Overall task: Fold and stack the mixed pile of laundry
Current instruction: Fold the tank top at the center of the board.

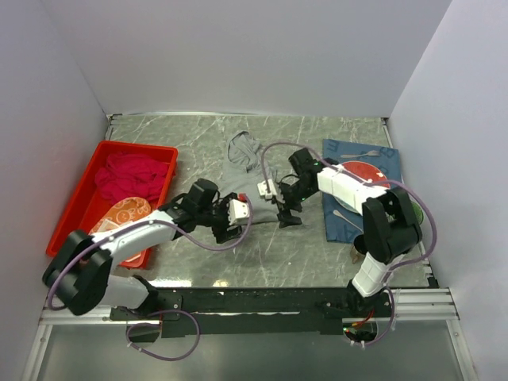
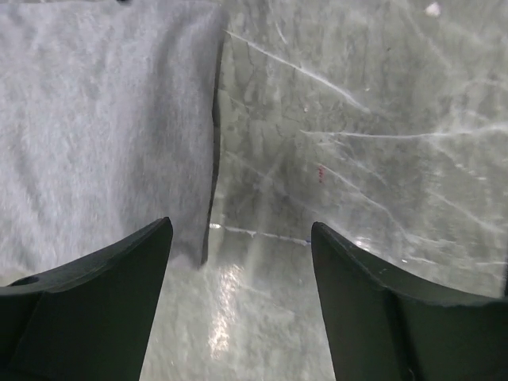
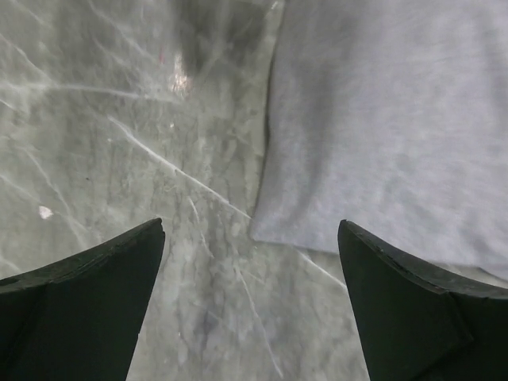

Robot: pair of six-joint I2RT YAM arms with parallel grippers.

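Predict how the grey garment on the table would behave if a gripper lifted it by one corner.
Probably floppy: the grey garment lies flat as thin, soft-looking knit, so it would likely drape. It looks light. Pushed, it would likely bunch rather than slide on the marbled table.

You're in a robotics lab cell: plain white panels close the marble-patterned worktop at nine, twelve and three o'clock; two cabled robot arms bolt to a black rail at six o'clock.

One grey garment, one crimson shirt, one patterned cloth — one tray — one placemat
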